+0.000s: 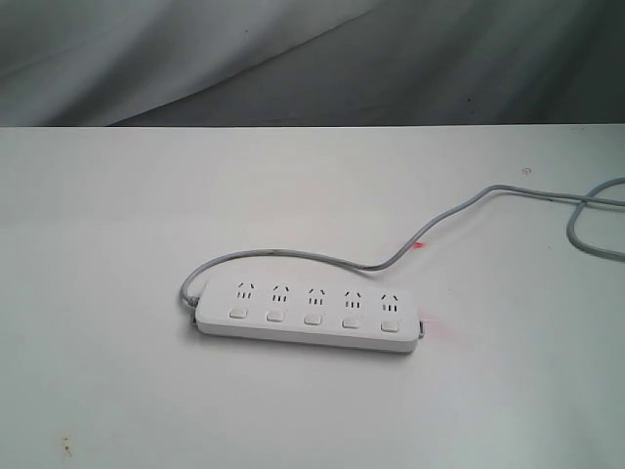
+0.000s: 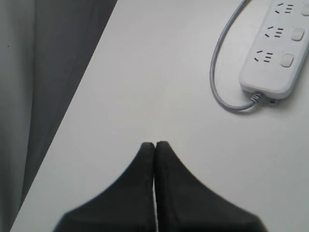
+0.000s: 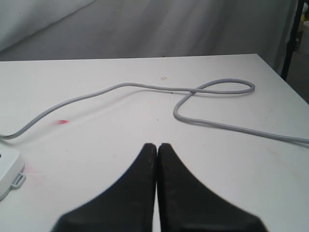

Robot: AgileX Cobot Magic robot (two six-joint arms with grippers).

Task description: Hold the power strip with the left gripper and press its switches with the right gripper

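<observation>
The left end effector (image 2: pixel 154 144) has its two black, wedge-shaped fingers pressed together with nothing between them, hanging over bare white desk (image 2: pixel 145 87). The right end effector (image 3: pixel 157 145) is the same: two matte black fingers closed tip to tip, holding nothing.

Ahead of the left end effector's tips and off to one side, apart from them, lies the one power strip (image 2: pixel 277 53). It rests flat on the desk, untouched by either end effector. It is a long, smooth white plastic bar with rounded ends. Only one corner of it shows near the right end effector.

In the exterior view the strip carries five sockets of dark slots and five switches (image 1: pixel 312 318), small white rounded rectangles in a single row, one by each socket.

One thin grey cord (image 1: pixel 293 256) leaves the strip's end nearest the left end effector and curves back alongside the bar. It then runs out ahead of the right end effector, where it crosses itself once in a loop. A small red smear (image 3: pixel 61 122) marks the desk beside the cord.

Beyond the desk's far edge hangs creased grey cloth (image 1: pixel 293 59).
</observation>
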